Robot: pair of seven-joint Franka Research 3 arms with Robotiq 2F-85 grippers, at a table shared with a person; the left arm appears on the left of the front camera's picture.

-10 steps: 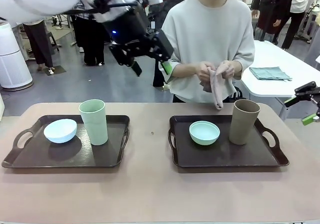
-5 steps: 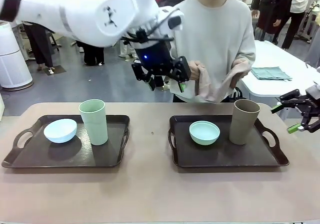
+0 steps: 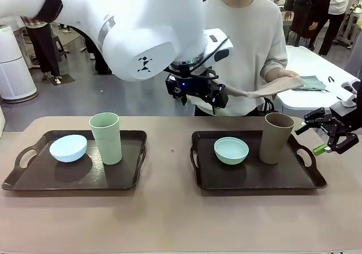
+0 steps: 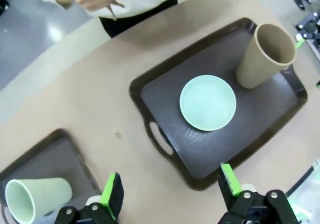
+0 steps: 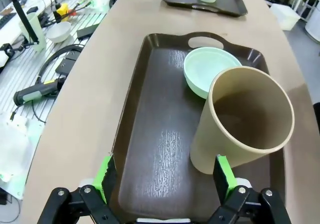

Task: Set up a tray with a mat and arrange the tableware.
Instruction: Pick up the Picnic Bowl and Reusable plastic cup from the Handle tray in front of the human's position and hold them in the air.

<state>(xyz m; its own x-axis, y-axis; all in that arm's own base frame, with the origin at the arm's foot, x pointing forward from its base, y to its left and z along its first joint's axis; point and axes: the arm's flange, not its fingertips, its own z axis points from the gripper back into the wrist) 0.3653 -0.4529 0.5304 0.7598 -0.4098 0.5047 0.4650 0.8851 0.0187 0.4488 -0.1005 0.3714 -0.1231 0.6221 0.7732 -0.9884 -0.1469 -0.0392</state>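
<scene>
Status: early. Left tray (image 3: 56, 177) carries blue bowl (image 3: 68, 147) and green cup (image 3: 106, 138). Right tray (image 3: 254, 177) carries mint bowl (image 3: 231, 150) and tan cup (image 3: 276, 138). No mat is laid: the person holds the mat (image 3: 266, 88) beyond the bench (image 3: 169, 220). Left tool (image 4: 170, 189) and right tool (image 5: 165, 179): jaws apart, empty.

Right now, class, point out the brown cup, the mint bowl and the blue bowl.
brown cup (image 3: 276, 143), front view, side wall
mint bowl (image 3: 231, 149), front view, inside
blue bowl (image 3: 68, 146), front view, inside
</scene>
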